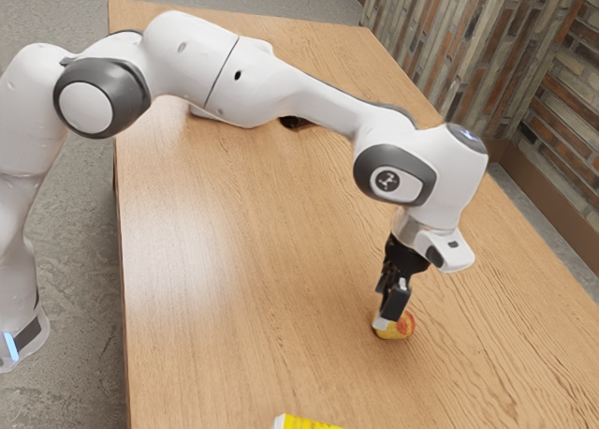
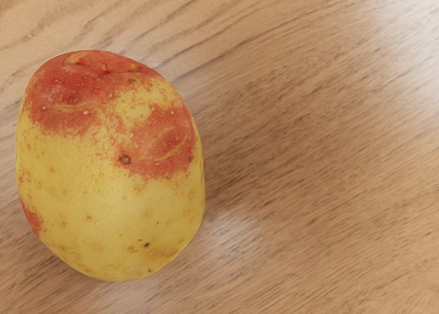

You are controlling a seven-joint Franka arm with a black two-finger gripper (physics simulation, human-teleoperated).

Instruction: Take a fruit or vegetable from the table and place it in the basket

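Note:
Low over the table [image 1: 234, 288], the gripper [image 1: 387, 318] points down at a yellow and red potato [image 1: 405, 326]. It overlaps part of the potato in the exterior view, so contact between them is unclear. In the wrist view the whole rounded potato [image 2: 113, 170] lies on the wood, yellow with red patches and small dark spots. How the gripper stands around it cannot be made out.
A yellow and white object [image 1: 309, 422] is cut off by the exterior view's lower edge. Beyond the arm lie a small dark object [image 1: 295, 123] and a partly hidden whitish one [image 1: 213, 117]. A patterned wall [image 1: 496, 64] stands past the table's far side.

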